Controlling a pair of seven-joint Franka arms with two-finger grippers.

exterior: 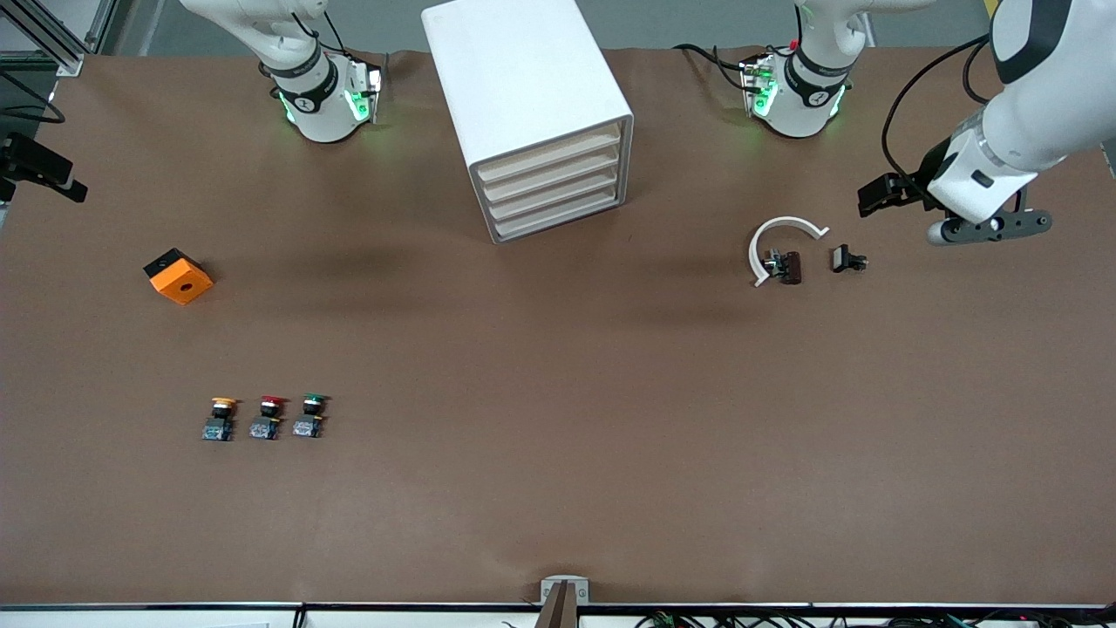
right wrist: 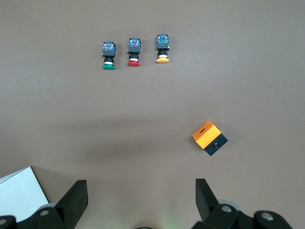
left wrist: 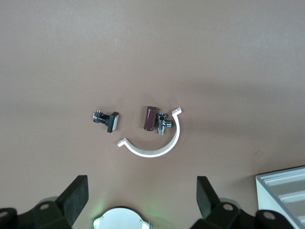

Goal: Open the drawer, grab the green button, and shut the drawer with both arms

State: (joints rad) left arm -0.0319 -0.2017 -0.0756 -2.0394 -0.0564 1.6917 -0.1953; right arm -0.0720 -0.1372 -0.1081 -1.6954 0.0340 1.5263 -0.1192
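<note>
Right gripper [right wrist: 138, 200] wide, empty, up over bare table — green button [right wrist: 108, 56] well apart, left gripper [left wrist: 140, 198] wide too

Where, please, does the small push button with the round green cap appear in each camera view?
Front view: the green-capped button ends the row of three, nearest the white drawer cabinet.
Left wrist view: not in it.
Right wrist view: it ends the row, beside the red-capped button.
Shared landmark: the orange block.

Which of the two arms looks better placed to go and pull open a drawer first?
Hard to call, perhaps the left. The drawer unit stands midway between both bases, all four drawers shut. The left gripper, open, shows the unit's corner in its wrist view; so does the right gripper, also open.
</note>
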